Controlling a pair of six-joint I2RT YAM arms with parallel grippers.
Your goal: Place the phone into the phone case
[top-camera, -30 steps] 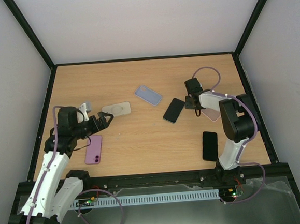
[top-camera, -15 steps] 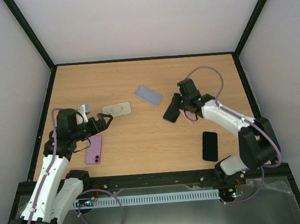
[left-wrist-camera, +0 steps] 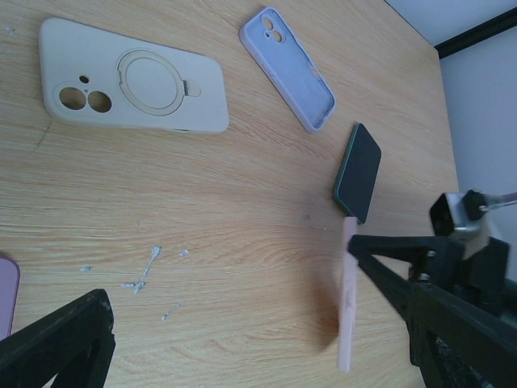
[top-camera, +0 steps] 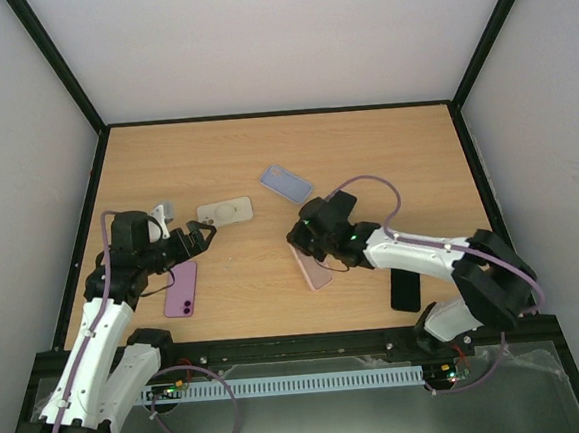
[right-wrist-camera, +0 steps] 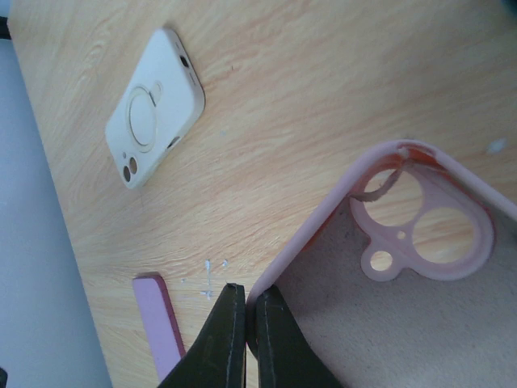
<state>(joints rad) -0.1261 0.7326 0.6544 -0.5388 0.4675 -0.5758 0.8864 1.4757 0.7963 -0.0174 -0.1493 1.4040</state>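
R gripper [right-wrist-camera: 245,297] is clamped tight on the short end rim of the pink case [right-wrist-camera: 388,323], holding it up at a tilt over the middle of the table [top-camera: 264,148]. I can't tell if its low end touches the wood. Inside of the shell & cam cutouts face my R wrist cam. L gripper [top-camera: 205,234] hangs w/ jaws spread wide, nothing in it, near the purple phone [top-camera: 181,288], which lies back-up at the L side. Dark phone [left-wrist-camera: 358,171] lies just beyond the pink case. Black phone [top-camera: 405,282] lies flat near the R arm's base. Cream ring case [left-wrist-camera: 133,77] & lavender case [left-wrist-camera: 288,69] lie further back, apart.
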